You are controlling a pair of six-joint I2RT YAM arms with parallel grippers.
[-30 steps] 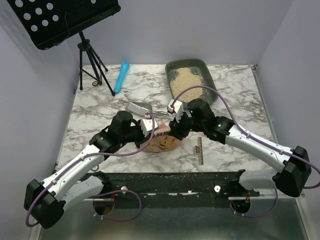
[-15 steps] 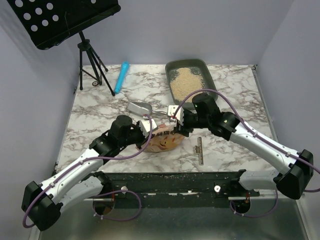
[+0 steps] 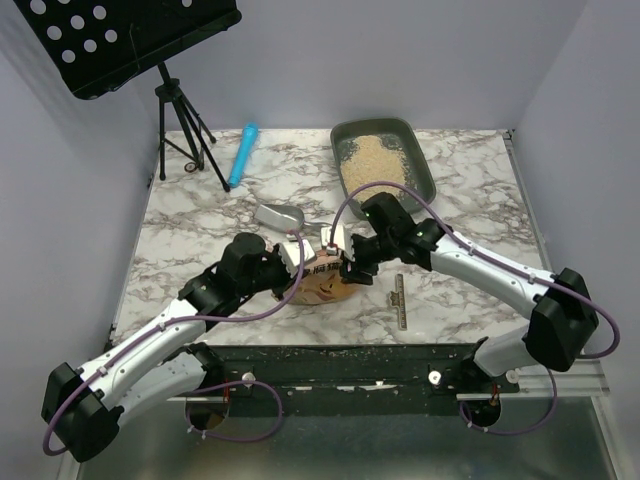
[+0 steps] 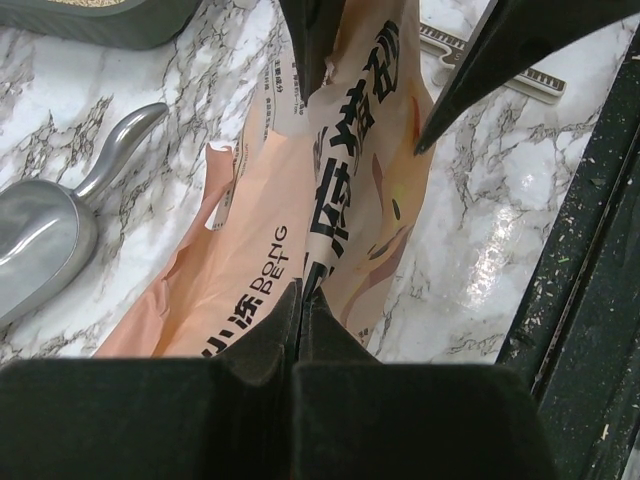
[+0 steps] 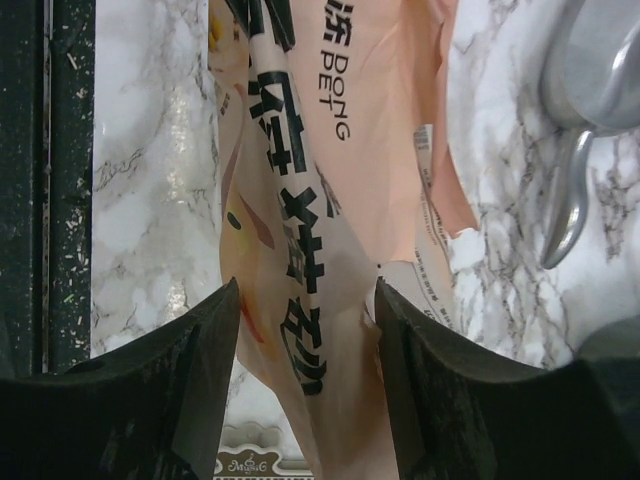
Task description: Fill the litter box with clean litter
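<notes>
This looks like a robotics lab test cell rather than a home. Plain pale walls (image 3: 400,60) box in the marble-patterned worktop (image 3: 200,215) at the back and on both sides, like a booth. The left arm (image 3: 150,340) and right arm (image 3: 490,275) are bolted to a black rail (image 3: 340,365) along the bottom of the frame. Purple cables (image 3: 250,425) loop from them over a bare metal base (image 3: 340,450). At the upper left stands a black perforated music stand (image 3: 130,40) on a tripod (image 3: 185,140). The litter box (image 3: 418,155) at the upper middle is a household item set among this lab gear.
</notes>
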